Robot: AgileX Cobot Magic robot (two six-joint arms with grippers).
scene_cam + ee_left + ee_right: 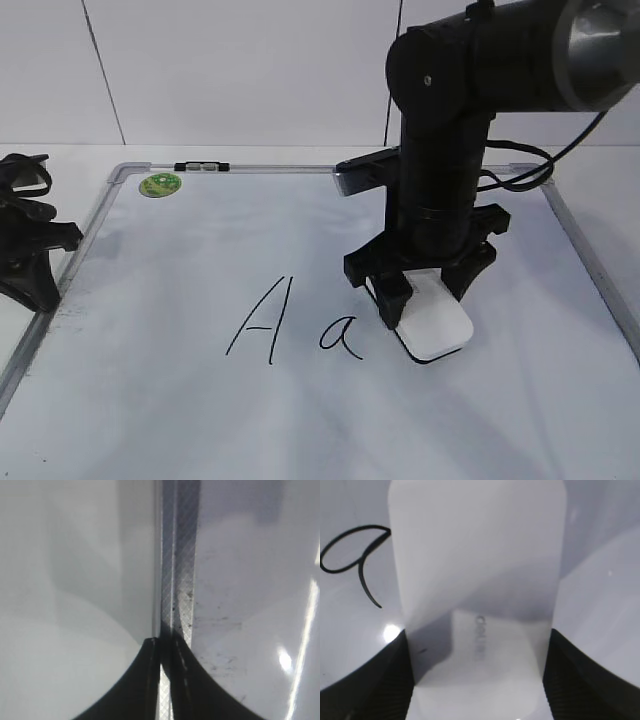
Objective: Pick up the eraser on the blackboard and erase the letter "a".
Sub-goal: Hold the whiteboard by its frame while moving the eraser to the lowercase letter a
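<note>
While the right claw (428,290) is straddling the eraser (435,318), its jaws sitting against both long sides and apparently gripping it flat on the blackboard (300,240), the letter "a" (341,336) is lying just to the claw's left, close beside the capital "A" (264,320). Any leftward sweep is risking overrun into that capital, or the eraser twisting if the hold is loose. The left claw (165,680) is resting narrow at the board's frame.
</note>
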